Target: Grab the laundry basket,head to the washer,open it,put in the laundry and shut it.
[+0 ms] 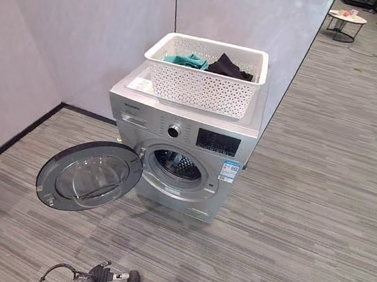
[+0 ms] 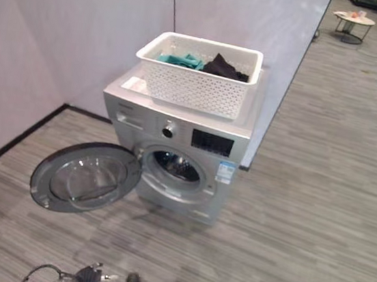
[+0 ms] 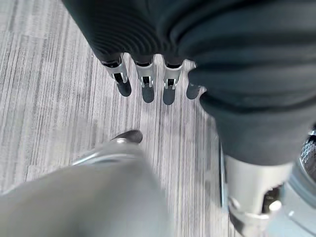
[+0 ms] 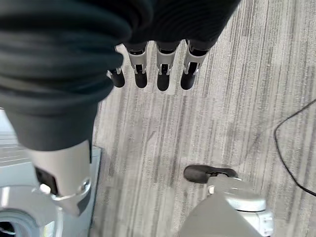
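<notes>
Both hands, the left hand (image 3: 148, 79) and the right hand (image 4: 153, 69), hang low with straight, relaxed fingers and hold nothing. I judge the task half done: the white perforated plastic laundry basket (image 1: 206, 81) stands on top of the silver front-loading washer (image 1: 188, 141), whose round glass door (image 1: 89, 175) is open. The teal and black clothes (image 1: 212, 64) lie in the basket and must go into the drum, then the door must be shut.

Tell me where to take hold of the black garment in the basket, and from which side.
Pinch the black garment at its raised middle fold, coming from above through the laundry basket's open top; its perforated walls block any sideways reach.

Pale partition walls (image 1: 86, 25) with a dark skirting meet grey striped flooring (image 1: 319, 198); a small round table (image 1: 346, 19) stands far off.
</notes>
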### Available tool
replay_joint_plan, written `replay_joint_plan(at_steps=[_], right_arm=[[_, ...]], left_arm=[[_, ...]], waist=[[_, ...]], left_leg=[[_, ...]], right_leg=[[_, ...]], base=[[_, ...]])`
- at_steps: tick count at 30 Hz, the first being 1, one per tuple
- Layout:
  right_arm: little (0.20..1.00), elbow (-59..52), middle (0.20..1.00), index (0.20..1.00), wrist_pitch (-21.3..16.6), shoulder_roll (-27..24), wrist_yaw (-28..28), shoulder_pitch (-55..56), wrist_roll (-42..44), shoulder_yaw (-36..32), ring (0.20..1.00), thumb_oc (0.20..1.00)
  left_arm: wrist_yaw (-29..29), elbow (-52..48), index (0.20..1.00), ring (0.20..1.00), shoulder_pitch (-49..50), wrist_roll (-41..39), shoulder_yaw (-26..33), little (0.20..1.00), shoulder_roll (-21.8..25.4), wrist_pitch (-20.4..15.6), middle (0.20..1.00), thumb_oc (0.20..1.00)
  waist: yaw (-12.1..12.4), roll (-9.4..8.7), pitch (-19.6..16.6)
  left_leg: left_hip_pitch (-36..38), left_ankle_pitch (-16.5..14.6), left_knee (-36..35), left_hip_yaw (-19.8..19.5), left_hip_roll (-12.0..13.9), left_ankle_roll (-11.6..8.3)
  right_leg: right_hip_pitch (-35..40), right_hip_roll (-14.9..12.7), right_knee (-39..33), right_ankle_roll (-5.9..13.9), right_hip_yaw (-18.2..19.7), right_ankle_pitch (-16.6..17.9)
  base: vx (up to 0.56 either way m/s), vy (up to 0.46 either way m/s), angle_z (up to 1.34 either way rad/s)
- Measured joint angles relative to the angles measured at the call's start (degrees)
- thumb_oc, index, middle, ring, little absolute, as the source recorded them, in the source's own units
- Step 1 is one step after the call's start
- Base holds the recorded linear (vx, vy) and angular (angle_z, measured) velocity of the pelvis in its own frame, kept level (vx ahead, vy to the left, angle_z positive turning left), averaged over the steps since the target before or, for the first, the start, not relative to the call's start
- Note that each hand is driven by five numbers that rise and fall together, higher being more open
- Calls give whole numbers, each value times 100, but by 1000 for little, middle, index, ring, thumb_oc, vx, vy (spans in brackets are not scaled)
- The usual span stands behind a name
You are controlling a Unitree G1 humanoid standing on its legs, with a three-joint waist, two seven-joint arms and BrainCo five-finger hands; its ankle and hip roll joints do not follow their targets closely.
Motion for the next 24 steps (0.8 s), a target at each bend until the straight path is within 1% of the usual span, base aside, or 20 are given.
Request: replay_joint_plan(at_steps=[1, 2, 4, 5, 7, 8, 9, 10, 11, 12, 13, 14, 16, 17, 18, 20, 21, 22, 23, 24], right_arm=[[1000, 8, 1000, 1000, 2, 8, -25, -61, -2, 5, 1000, 1000], [1000, 108, 1000, 1000, 0, 19, -34, -128, -5, 16, 1000, 1000], [1000, 103, 1000, 1000, -27, -10, -40, -162, -5, 8, 1000, 1000], [1000, 183, 1000, 1000, -30, 4, -53, -154, -5, 6, 1000, 1000], [1000, 174, 1000, 1000, -8, 15, -61, -96, -5, 78, 1000, 1000], [1000, 156, 1000, 1000, 12, 20, -60, -75, -4, 83, 1000, 1000], [1000, 93, 1000, 1000, 13, 19, -63, -55, 1, 95, 1000, 1000], [1000, 1, 1000, 1000, 12, 20, -63, -62, 4, 101, 1000, 1000], [1000, -144, 1000, 1000, 8, 47, -65, -99, 54, 197, 1000, 1000], [1000, -241, 1000, 1000, 9, 69, -63, -141, 76, 297, 1000, 1000], [1000, -461, 1000, 1000, 3, 111, -61, -177, 89, 390, 1000, 1000], [1000, -727, 1000, 1000, -2, 188, -68, -243, 92, 460, 1000, 1000], [1000, -982, 1000, 1000, -3, 220, -94, -226, 94, 472, 1000, 1000], [1000, -1027, 1000, 1000, -33, 232, -113, -263, 96, 475, 1000, 1000], [1000, -1026, 1000, 1000, -50, 252, -134, -343, 97, 475, 1000, 1000], [1000, -1117, 1000, 1000, -51, 281, -162, -462, 95, 615, 1000, 1000], [1000, -1180, 1000, 1000, -75, 283, -160, -484, 95, 638, 1000, 1000], [1000, -1253, 1000, 1000, -102, 295, -162, -508, 92, 665, 1000, 1000], [1000, -1276, 1000, 1000, -114, 305, -161, -570, 91, 729, 1000, 1000], [1000, -1280, 1000, 1000, -128, 328, -161, -622, 90, 734, 1000, 1000]], left_arm=[[6, 0, 1000, 1000, -39, -1, 1, 1000, -6, 0, 1000, 1000], [19, 0, 1000, 1000, 40, -1, 21, 1000, -6, 5, 1000, 1000], [29, -10, 1000, 1000, 95, -5, 22, 1000, -24, 5, 1000, 1000], [31, -7, 1000, 1000, 93, -7, 24, 1000, -36, 5, 1000, 1000], [40, -4, 1000, 1000, -31, -5, 12, 1000, -50, 3, 1000, 1000], [39, -4, 1000, 1000, -103, -5, 5, 1000, -56, 0, 1000, 1000], [47, -45, 1000, 1000, -172, -11, -4, 1000, -55, -2, 1000, 1000], [60, -134, 1000, 1000, -208, -36, -17, 1000, -42, -7, 1000, 1000], [85, -247, 1000, 1000, -251, -49, -103, 1000, 11, -18, 1000, 1000], [103, -299, 1000, 1000, -282, -50, -163, 1000, 63, -28, 1000, 1000], [171, -397, 1000, 1000, -328, -52, -167, 1000, 142, -33, 1000, 1000], [225, -415, 1000, 1000, -464, -79, -157, 1000, 223, -48, 1000, 1000], [269, -455, 1000, 1000, -511, -179, -211, 1000, 235, -51, 1000, 1000], [282, -460, 1000, 1000, -532, -212, -224, 1000, 244, -57, 1000, 1000], [284, -458, 1000, 1000, -565, -213, -233, 1000, 260, -56, 1000, 1000], [285, -468, 1000, 1000, -577, -211, -401, 1000, 366, -58, 1000, 1000], [288, -467, 1000, 1000, -570, -211, -396, 1000, 383, -55, 1000, 1000], [292, -466, 1000, 1000, -552, -209, -402, 1000, 394, -55, 1000, 1000], [292, -465, 1000, 1000, -488, -208, -397, 1000, 402, -55, 1000, 1000], [291, -463, 1000, 1000, -424, -207, -387, 1000, 402, -53, 1000, 1000]], waist=[[39, 39, 50], [177, 59, 39], [156, 100, -14], [167, 105, -91], [139, 145, -229], [123, 170, -297], [135, 189, -345], [147, 200, -377], [175, 184, -397], [188, 121, -419], [200, 21, -435], [206, -77, -403], [261, -70, -393], [303, -33, -381], [310, 1, -351], [387, -95, -347], [441, -113, -329], [490, -149, -296], [541, -169, -284], [517, -169, -279]], left_leg=[[-140, 27, -48, 4, 162, -42], [-111, 33, -28, 106, 415, -39], [127, 32, -19, 113, 420, -31], [286, 24, -14, 120, 339, -15], [324, -26, 469, 100, 112, 66], [357, -27, 617, 93, 22, 78], [397, -58, 700, 126, -76, 142], [407, -59, 708, 124, -168, 274], [399, -80, 727, 223, -303, 487], [375, -148, 746, 306, -410, 590], [291, -266, 865, 412, -560, 773], [124, -525, 1192, 449, -762, 979], [110, -705, 1355, 459, -895, 1136], [107, -768, 1403, 473, -929, 1223], [90, -880, 1513, 470, -955, 1331], [100, -964, 1531, 572, -1098, 1435], [98, -978, 1529, 609, -1135, 1451], [109, -1053, 1522, 660, -1182, 1427], [119, -1047, 1457, 744, -1172, 1426], [116, -1061, 1428, 815, -1190, 1443]], right_leg=[[8, 56, -32, 49, 90, 23], [176, 71, -222, 110, 256, 55], [376, 49, -391, 165, 291, 66], [444, -8, -451, 184, 286, 67], [428, -108, -401, 216, 229, 48], [411, -151, -343, 266, 235, 17], [369, -219, -259, 353, 273, -41], [255, -301, -80, 443, 324, -142], [92, -453, 201, 525, 400, -308], [-39, -585, 378, 617, 443, -417], [-224, -761, 590, 707, 511, -529], [-278, -993, 671, 755, 522, -576], [-301, -1141, 827, 786, 547, -557], [-362, -1226, 1097, 840, 559, -694], [-354, -1323, 1328, 898, 558, -705], [-361, -1721, 1596, 1100, 565, -534], [-363, -1818, 1592, 1143, 561, -545], [-380, -1842, 1458, 1336, 509, -264], [-394, -1861, 1350, 1441, 355, -174], [-431, -1883, 1301, 1448, 326, -100]], base=[[343, 232, -26], [374, 263, -45], [360, 295, -42], [329, 310, -26], [302, 301, -8], [202, 244, -2], [155, 222, -12], [138, 205, -20], [164, 219, -22], [172, 213, -22], [236, 302, -10], [175, 230, 1], [112, 177, 8], [108, 187, 8], [72, 123, 11], [81, 164, 3], [100, 214, -14], [86, 180, -34], [77, 192, -48], [87, 194, -44]])
